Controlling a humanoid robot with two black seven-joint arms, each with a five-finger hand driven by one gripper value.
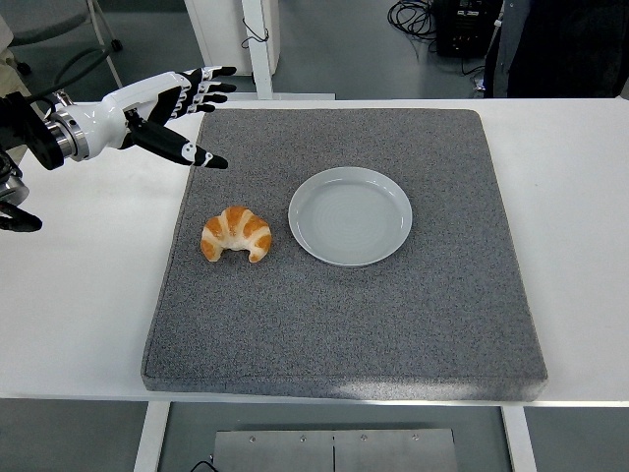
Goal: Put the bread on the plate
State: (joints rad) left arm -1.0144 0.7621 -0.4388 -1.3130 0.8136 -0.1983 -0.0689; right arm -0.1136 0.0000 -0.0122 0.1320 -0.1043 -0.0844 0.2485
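Note:
A golden croissant (pixel 237 234) lies on the grey foam mat (pixel 344 324), just left of an empty pale blue plate (pixel 351 215). My left hand (pixel 182 108) hovers at the mat's far left corner, above and behind the croissant, well apart from it. Its fingers are spread, thumb pointing toward the mat, and it holds nothing. The right arm is out of sight.
The mat covers most of the white table (pixel 88 295). Beyond the table's far edge are a white post (pixel 257 44), black cables on the floor, and a person's dark clothing (pixel 560 49) at the top right.

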